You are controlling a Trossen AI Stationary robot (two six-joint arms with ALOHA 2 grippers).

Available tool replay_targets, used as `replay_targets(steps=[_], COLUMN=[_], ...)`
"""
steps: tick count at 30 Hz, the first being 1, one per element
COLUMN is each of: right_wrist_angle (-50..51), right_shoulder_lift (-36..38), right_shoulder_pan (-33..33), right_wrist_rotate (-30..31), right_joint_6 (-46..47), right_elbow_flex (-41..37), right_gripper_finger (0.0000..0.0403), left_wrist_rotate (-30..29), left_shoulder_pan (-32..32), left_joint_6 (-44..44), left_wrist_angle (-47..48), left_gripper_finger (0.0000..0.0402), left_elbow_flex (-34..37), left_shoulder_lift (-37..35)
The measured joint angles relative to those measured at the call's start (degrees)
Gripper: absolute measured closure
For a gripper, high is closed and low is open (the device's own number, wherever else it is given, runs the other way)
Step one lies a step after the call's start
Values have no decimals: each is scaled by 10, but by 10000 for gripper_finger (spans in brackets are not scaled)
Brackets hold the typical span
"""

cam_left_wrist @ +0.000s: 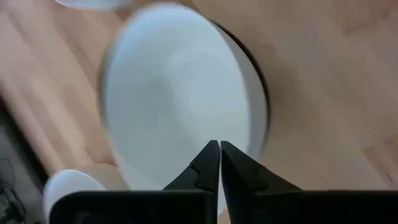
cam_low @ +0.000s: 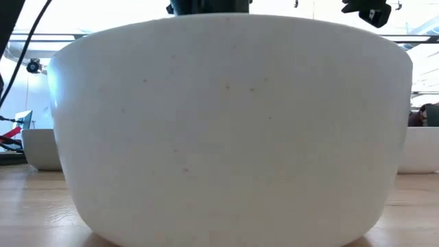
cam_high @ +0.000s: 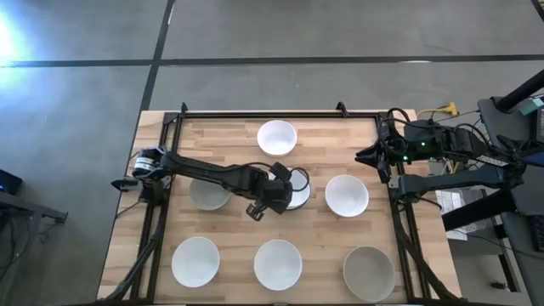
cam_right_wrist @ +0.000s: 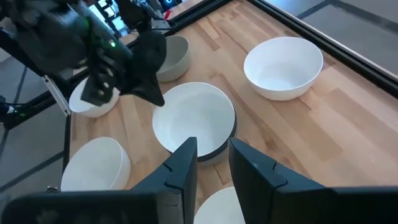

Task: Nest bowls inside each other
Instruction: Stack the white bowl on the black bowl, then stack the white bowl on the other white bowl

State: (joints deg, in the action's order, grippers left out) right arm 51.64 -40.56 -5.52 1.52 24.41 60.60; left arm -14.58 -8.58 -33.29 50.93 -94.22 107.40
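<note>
Centre white bowl (cam_high: 297, 194), nested in a dark one, is half hidden by the left gripper (cam_high: 274, 197), fingers shut on nothing visible. Six bowl spots are counted, ringing it from 12 to 9 o'clock. Right gripper (cam_high: 367, 156) is parked at 2 o'clock, jaws part open

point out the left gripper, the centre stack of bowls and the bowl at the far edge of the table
left gripper (cam_left_wrist: 219, 163), left wrist view, where the shut fingertips meet
centre stack of bowls (cam_right_wrist: 189, 118), right wrist view, inside of the white top bowl
far-edge bowl (cam_high: 276, 137), high view, its inside bottom
</note>
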Motion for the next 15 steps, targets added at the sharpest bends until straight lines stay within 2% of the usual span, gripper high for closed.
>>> replay_targets(steps=[5,8,15], right_wrist_angle=[0,0,0], right_shoulder_lift=[0,0,0], right_shoulder_pan=[0,0,0], right_wrist_rotate=[0,0,0], right_joint_6=[6,7,9], right_elbow_flex=[0,0,0], right_gripper_finger=[317,317,317], left_wrist_rotate=[39,40,-10], left_shoulder_pan=[-4,-9,-6], left_joint_6=[1,1,13], left_wrist_angle=[3,3,0], left_gripper_finger=[402,402,402], left_elbow_flex=[13,31,30], left_shoulder_lift=[-4,6,-3])
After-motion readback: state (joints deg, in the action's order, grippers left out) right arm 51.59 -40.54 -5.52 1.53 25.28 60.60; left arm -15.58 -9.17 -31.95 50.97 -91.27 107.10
